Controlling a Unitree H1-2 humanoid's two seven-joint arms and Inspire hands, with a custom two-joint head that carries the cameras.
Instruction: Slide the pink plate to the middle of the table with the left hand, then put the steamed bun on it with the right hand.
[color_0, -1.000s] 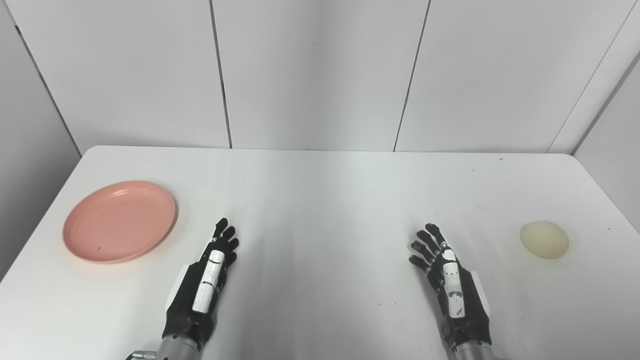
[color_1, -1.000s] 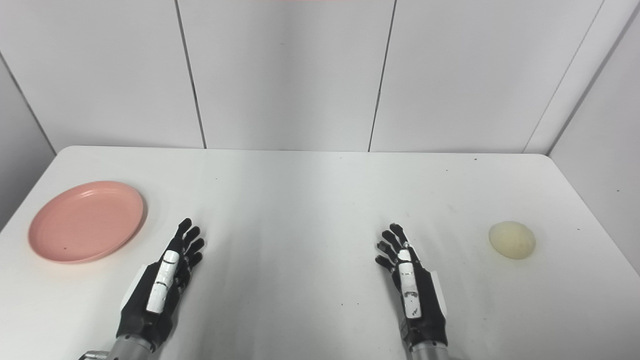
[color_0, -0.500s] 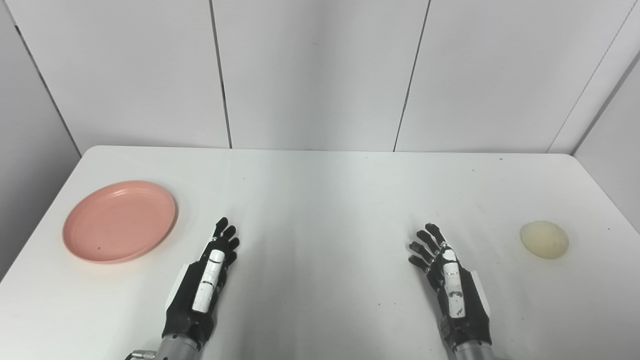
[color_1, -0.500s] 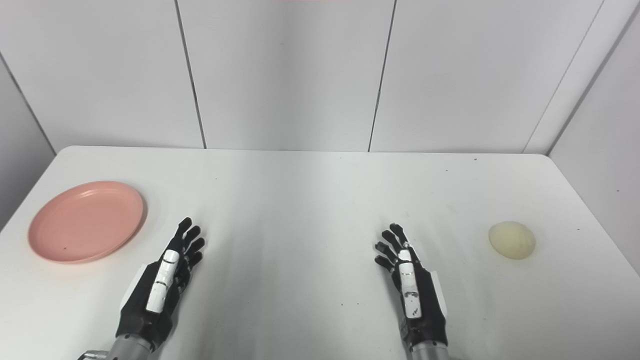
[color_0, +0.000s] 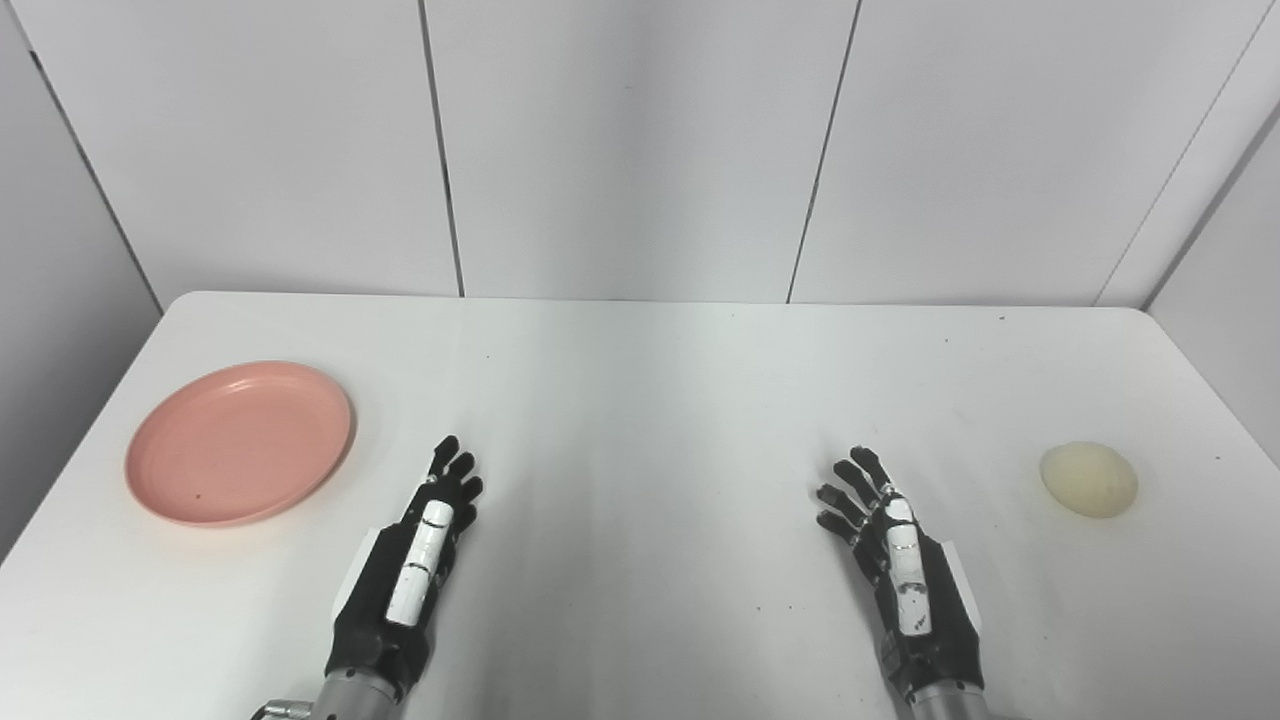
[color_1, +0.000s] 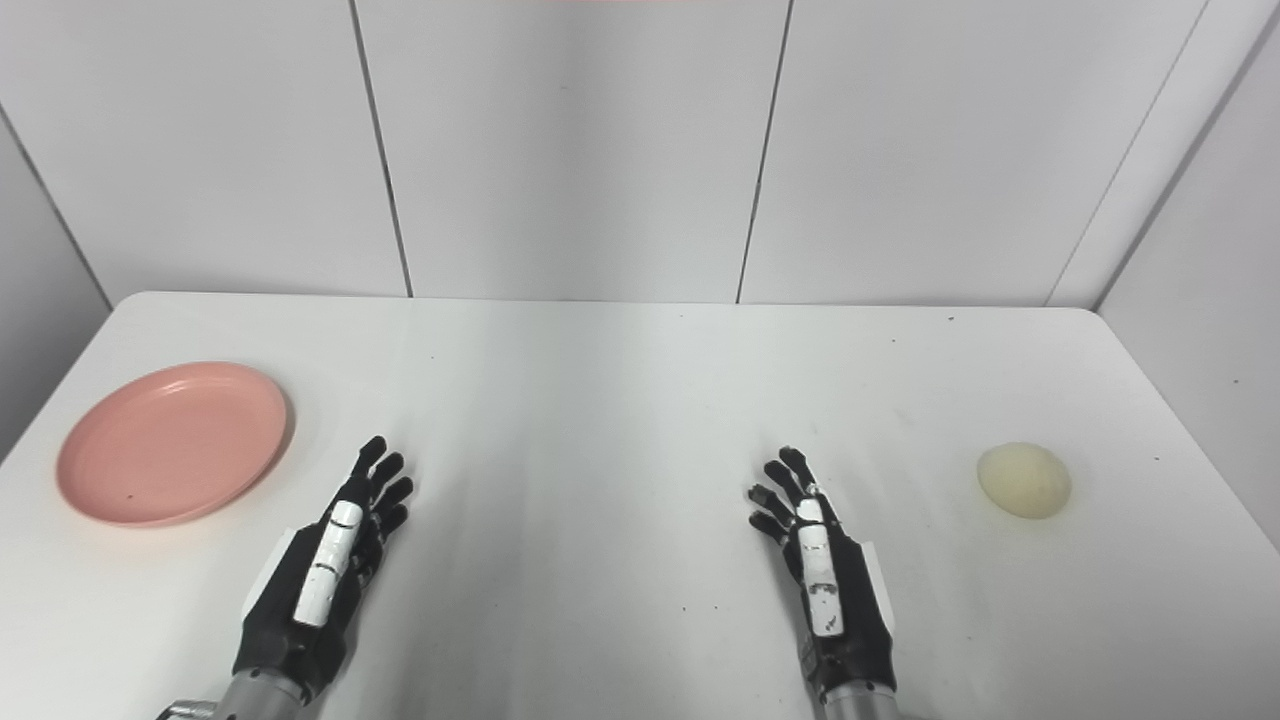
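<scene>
A pink plate (color_0: 238, 443) lies empty at the table's left side. Far over on the right rests the pale steamed bun (color_0: 1088, 479), alone on the white surface. My left hand (color_0: 410, 565) hovers near the front edge, right of the plate and apart from it, open with fingers stretched forward. Also near the front edge, my right hand (color_0: 900, 560) is open with fingers spread, well left of the bun and touching nothing.
The white table (color_0: 640, 400) has rounded far corners and ends at a pale panelled wall behind. A wide bare stretch of tabletop lies between the two hands.
</scene>
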